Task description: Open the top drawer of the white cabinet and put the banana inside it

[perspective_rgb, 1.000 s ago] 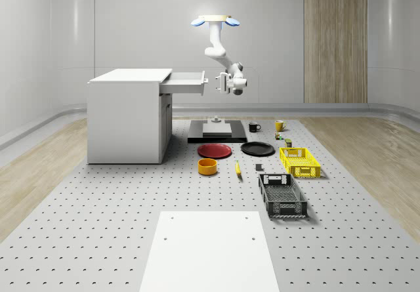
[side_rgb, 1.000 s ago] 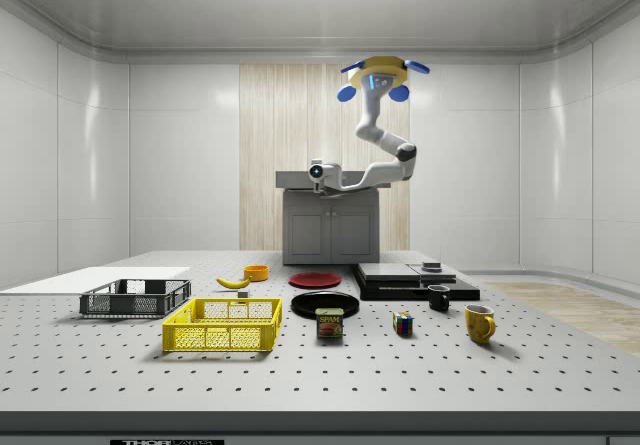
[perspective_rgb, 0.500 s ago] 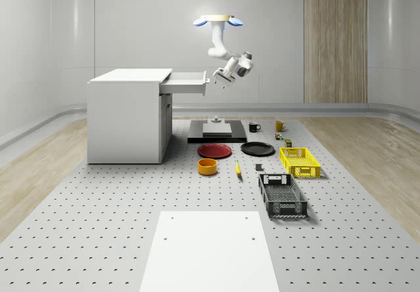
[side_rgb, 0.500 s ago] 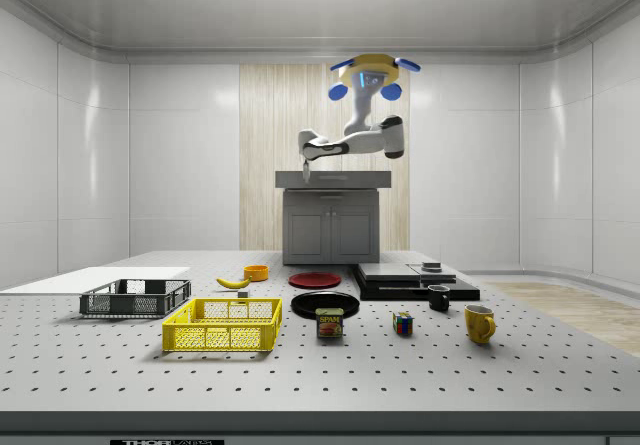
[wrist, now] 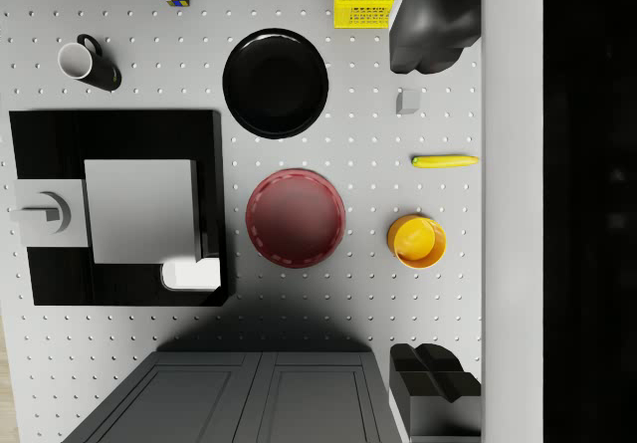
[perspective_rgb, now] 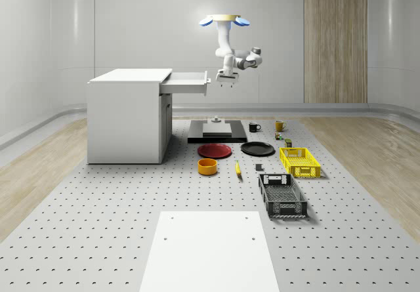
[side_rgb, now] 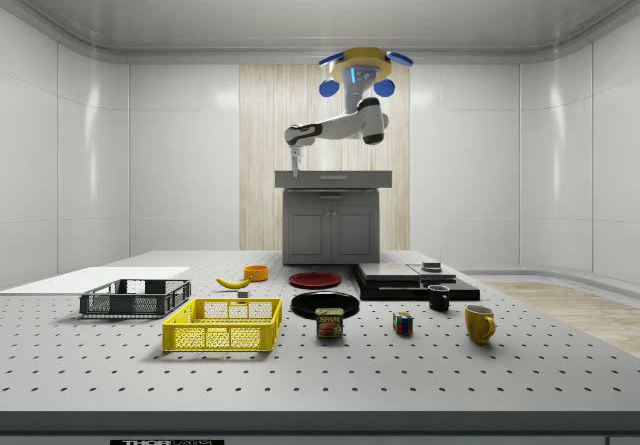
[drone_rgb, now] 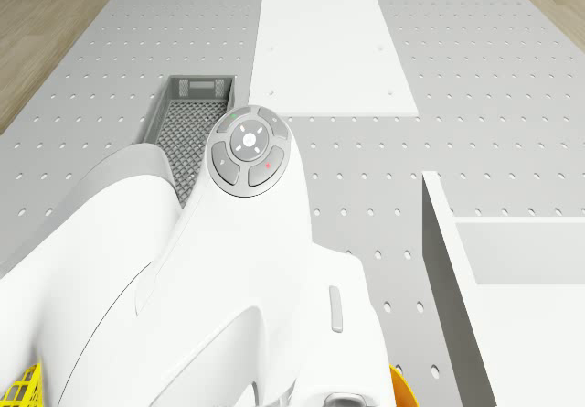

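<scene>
One drawer, the top drawer (perspective_rgb: 187,82) of the white cabinet (perspective_rgb: 125,118), stands pulled out in the whole-scene view. The drone (perspective_rgb: 224,20) hovers high, just right of the drawer's front, and the gripper (perspective_rgb: 226,82) hangs pointing down beside that front without touching it. The banana (perspective_rgb: 237,168) lies on the table nearer the camera, between an orange bowl (perspective_rgb: 207,166) and a black crate (perspective_rgb: 281,194), with a yellow basket (perspective_rgb: 299,161) further right.

The side view adds a can (side_rgb: 329,323) labelled "SPAM", a colour cube (side_rgb: 402,324) and a yellow mug (side_rgb: 479,322) in the foreground. There the banana (side_rgb: 233,282) rests left of the red plate (side_rgb: 315,280).

In the drone view the white arm (drone_rgb: 183,279) covers much of the table, and the drawer's open tray (drone_rgb: 512,270) sits beside it.

The wrist view looks straight down. Its fingers (wrist: 428,25) are spread wide and hold nothing. The banana (wrist: 445,161) lies far below, between them, near the orange bowl (wrist: 416,241).
</scene>
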